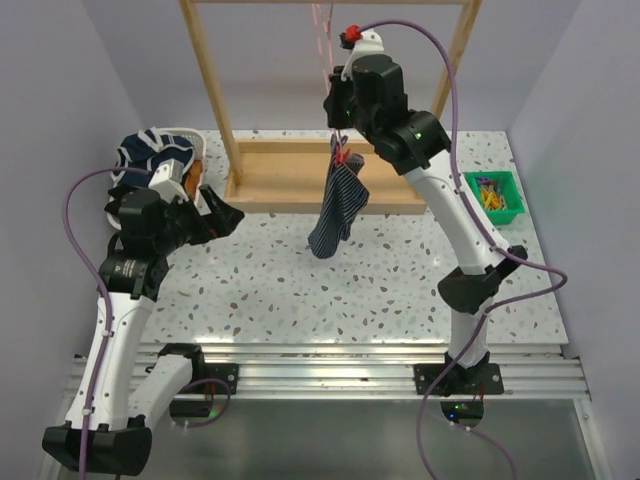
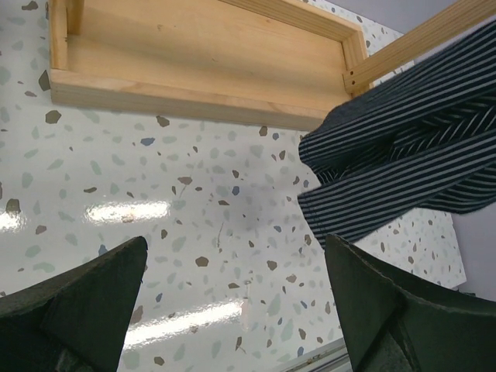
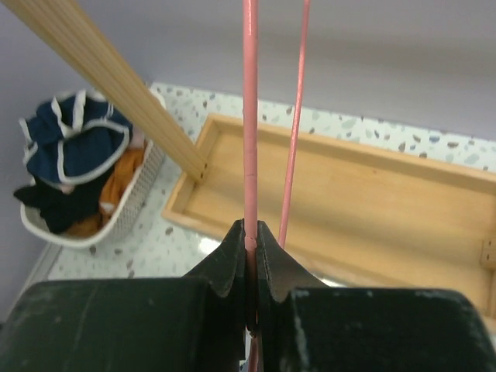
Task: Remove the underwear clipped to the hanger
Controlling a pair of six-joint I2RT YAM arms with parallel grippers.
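Open left gripper (image 2: 236,267) eyes the underwear (image 1: 337,205); right gripper (image 3: 249,232) clamps the hanger (image 3: 250,116).
Nearest, the left's jaws gape wide and empty, near the pinstriped cloth but clear of it. The cloth dangles above the table (image 1: 400,285) from a small red clip (image 1: 343,157). Farther back, the right's jaws are squeezed tight on the pink wire, which hangs from the wooden frame (image 1: 300,180). The risk, I'd judge: a hard tug drags the thin wire through that pinch or sets it swinging, and the clip may not release.

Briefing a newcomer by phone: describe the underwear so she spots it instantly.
Start at the wooden frame across the table. Inside it a pink wire hanger hangs, and the underwear dangles from its red clip. Only it is pinstriped; the basket clothes are unstriped.
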